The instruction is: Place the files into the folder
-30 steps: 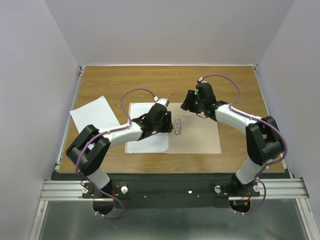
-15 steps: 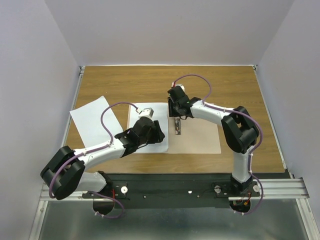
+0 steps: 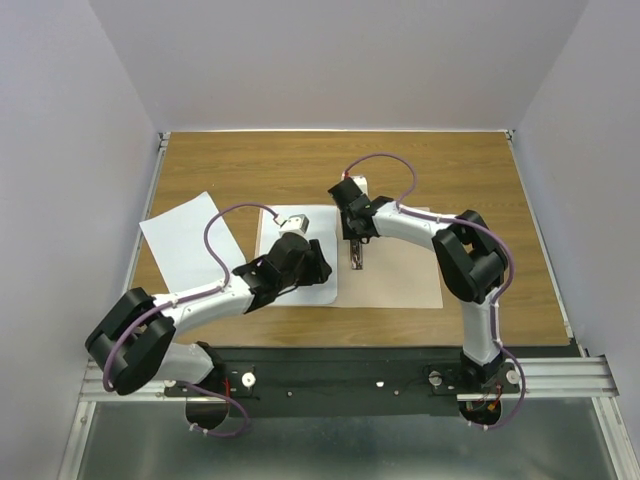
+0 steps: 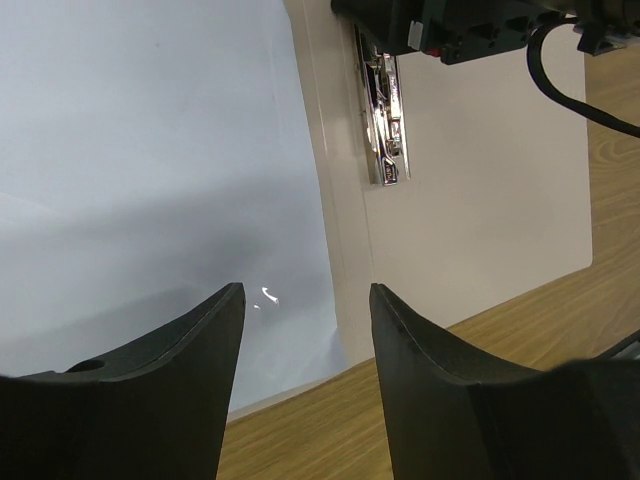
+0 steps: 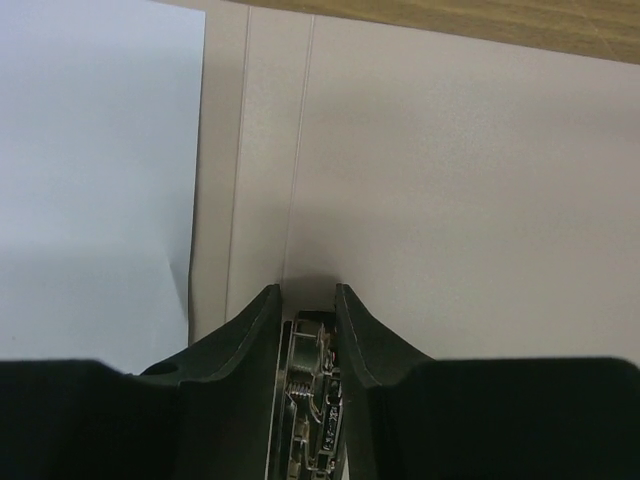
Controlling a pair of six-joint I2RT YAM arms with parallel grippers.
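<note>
The tan folder (image 3: 400, 275) lies open in the middle of the table, pale inner face up. One white file (image 3: 322, 225) lies on its left leaf; it fills the left of the left wrist view (image 4: 150, 150). The second file (image 3: 185, 235) lies on the table to the left, beside the folder. My right gripper (image 3: 352, 232) is down at the fold, its jaws closed on the metal clip (image 5: 310, 390). My left gripper (image 3: 316, 266) hangs open and empty over the near right part of the first file (image 4: 305, 290), with the clip (image 4: 385, 130) beyond it.
The wooden table (image 3: 300, 165) is walled at the back and both sides. The left arm reaches across the folder's left leaf, and the right arm curves over its right leaf. A metal rail (image 3: 340, 375) runs along the near edge.
My right gripper has swung left from the folder's far edge and come down on the clip. My left gripper has drawn back toward the near edge of the first file.
</note>
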